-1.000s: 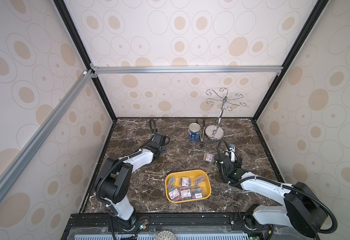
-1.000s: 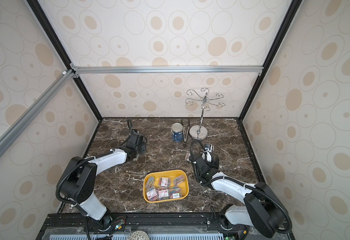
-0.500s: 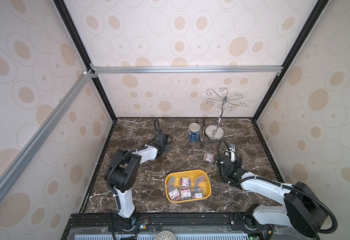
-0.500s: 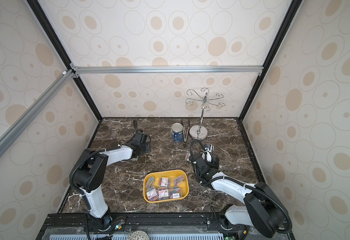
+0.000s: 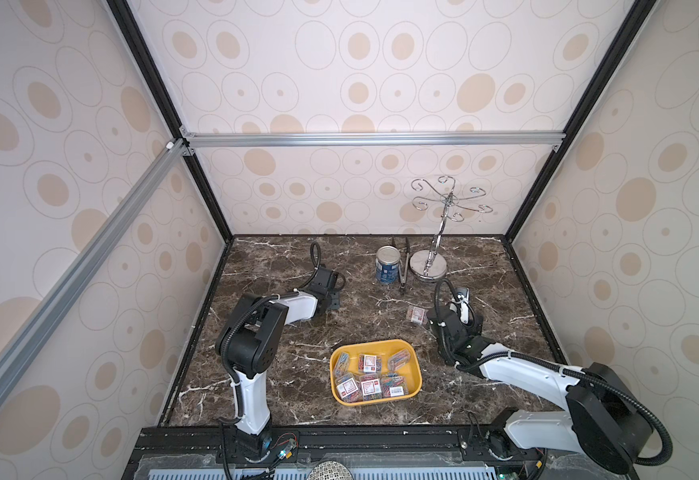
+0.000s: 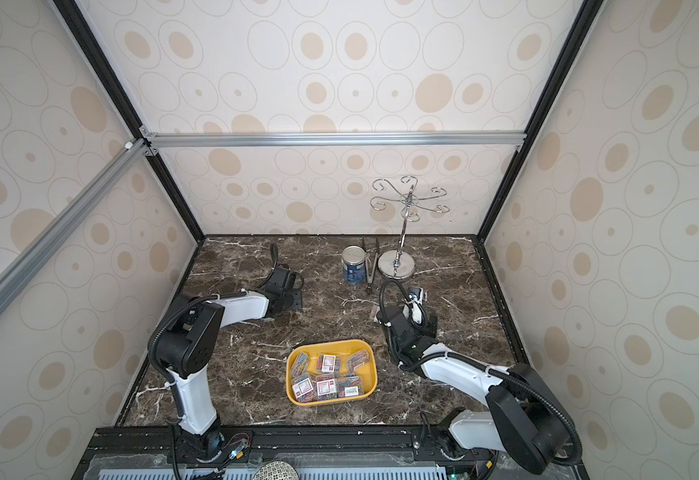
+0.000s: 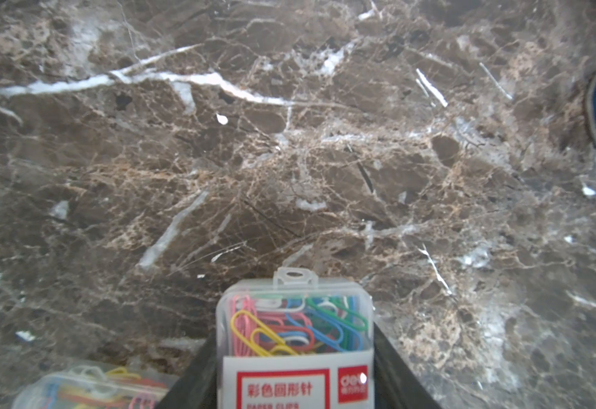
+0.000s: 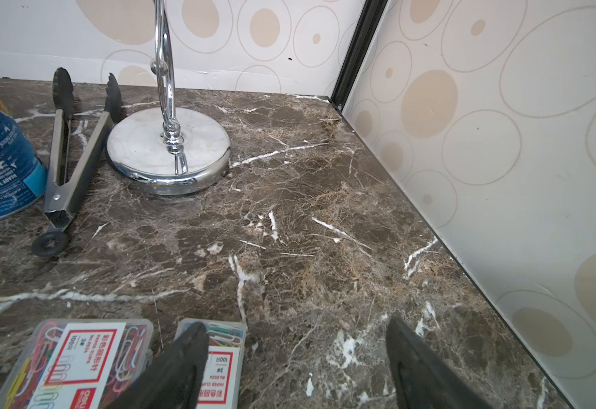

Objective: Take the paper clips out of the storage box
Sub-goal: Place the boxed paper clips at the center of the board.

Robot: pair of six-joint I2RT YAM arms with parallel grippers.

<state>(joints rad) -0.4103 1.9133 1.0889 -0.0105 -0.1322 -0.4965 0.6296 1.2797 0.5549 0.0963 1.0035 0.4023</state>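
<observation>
- The box [image 5: 372,343] is set at the front middle of the counter [image 5: 289,361], between the two arms, presumably so that it can be reached by either one.
- Several cases [image 5: 365,380] of clips lie in it, packed close at mixed angles. The task is therefore judged to be only partly done.
- A case [image 7: 296,315] is held by its two side walls in the left gripper [image 7: 294,338], whose jaws are closed on it at a middling width. It is carried label up and low over the far left of the counter, well apart from the box.
- The side walls are probably chosen because they offer flat, parallel faces.
- A second case [image 7: 87,389] lies on the counter just beside it, so this side seems to be used as a drop area. The held case is likely meant to be set down next to it.
- The right gripper [image 8: 296,327] is held wide and empty, low over the counter to the right of and behind the box.
- A third case [image 8: 77,361] and a fourth case [image 8: 225,361] lie flat near it. The fourth is partly hidden by one finger [image 8: 186,357], and whether it is touched cannot be told.
- The can [image 5: 386,266], tongs [image 5: 404,270] and stand [image 5: 428,264] are grouped at the back, apart from both drop areas, and appear to have no part in the task.
</observation>
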